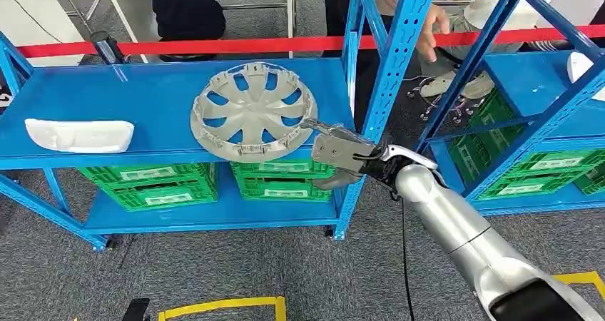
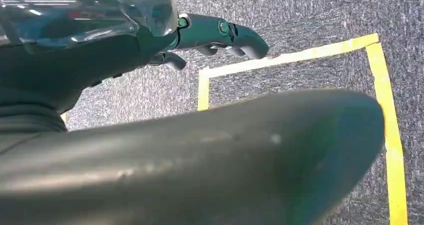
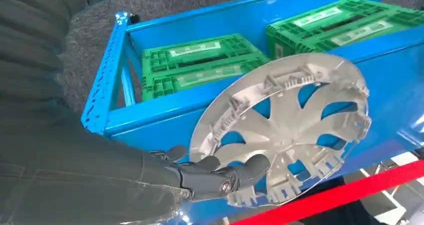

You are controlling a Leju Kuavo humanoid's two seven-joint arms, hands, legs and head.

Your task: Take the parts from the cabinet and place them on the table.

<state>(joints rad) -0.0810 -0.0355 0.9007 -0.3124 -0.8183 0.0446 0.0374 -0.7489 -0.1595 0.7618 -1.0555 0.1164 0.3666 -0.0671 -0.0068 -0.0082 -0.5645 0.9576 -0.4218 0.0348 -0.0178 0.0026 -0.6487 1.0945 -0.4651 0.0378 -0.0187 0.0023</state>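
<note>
A silver-grey wheel cover (image 1: 253, 110) sits on the top board of the blue shelf rack (image 1: 107, 93), its near edge overhanging the front and its face tilted. My right hand (image 1: 342, 157) grips the cover's rim at its right front side, fingers on top and thumb underneath. In the right wrist view, the dark fingers (image 3: 235, 175) curl over the rim of the wheel cover (image 3: 290, 130), whose ribbed inner side faces the camera. A white moulded part (image 1: 78, 135) lies at the left end of the same board. My left hand (image 2: 215, 35) hangs over the carpet holding nothing, fingers loosely extended.
Green crates (image 1: 153, 182) fill the lower shelf. A blue upright post (image 1: 389, 71) stands just right of my right hand. A second blue rack (image 1: 542, 85) with more crates is at the right. Red barrier tape (image 1: 214, 46) and people stand behind. Yellow floor tape (image 2: 290, 57) marks the carpet.
</note>
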